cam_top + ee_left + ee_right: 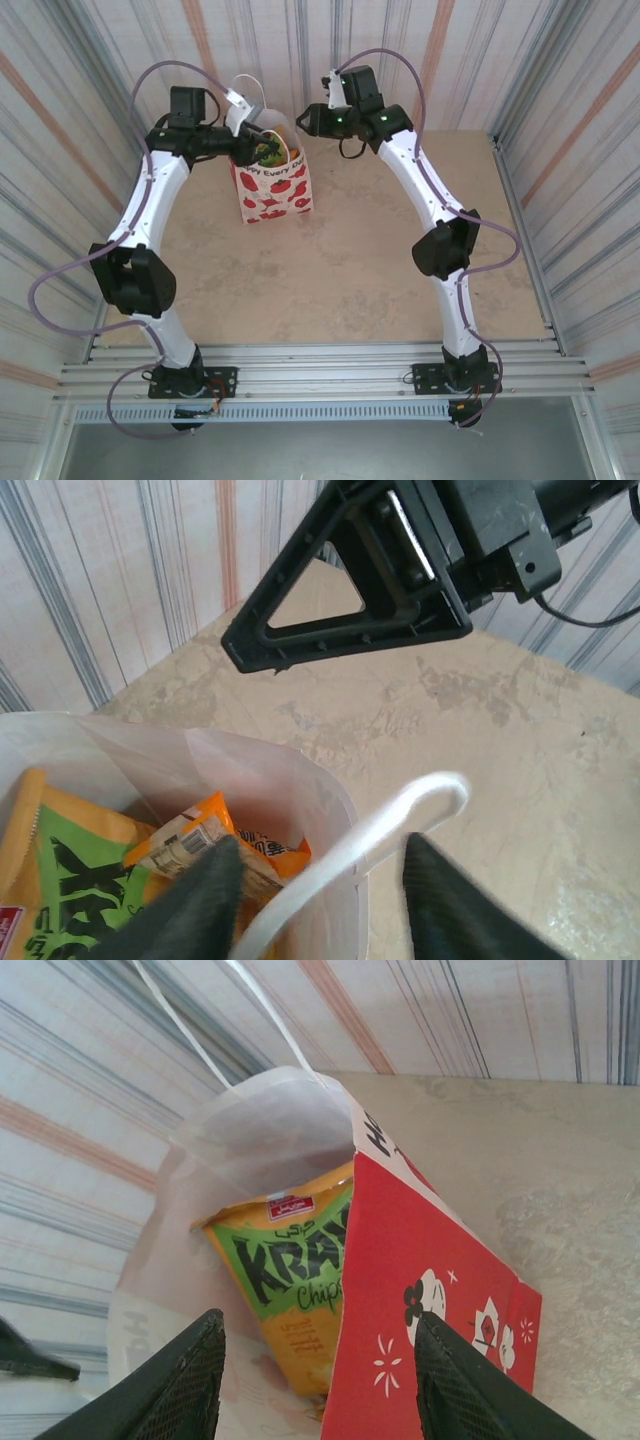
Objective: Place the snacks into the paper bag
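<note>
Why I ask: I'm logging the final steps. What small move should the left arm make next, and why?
Probably close the left gripper on the bag's handle. Its fingers straddle the white handle of the paper bag without gripping it, and the orange packet with green label already lies inside; a grip on the loop would let the arm hold the bag.
</note>
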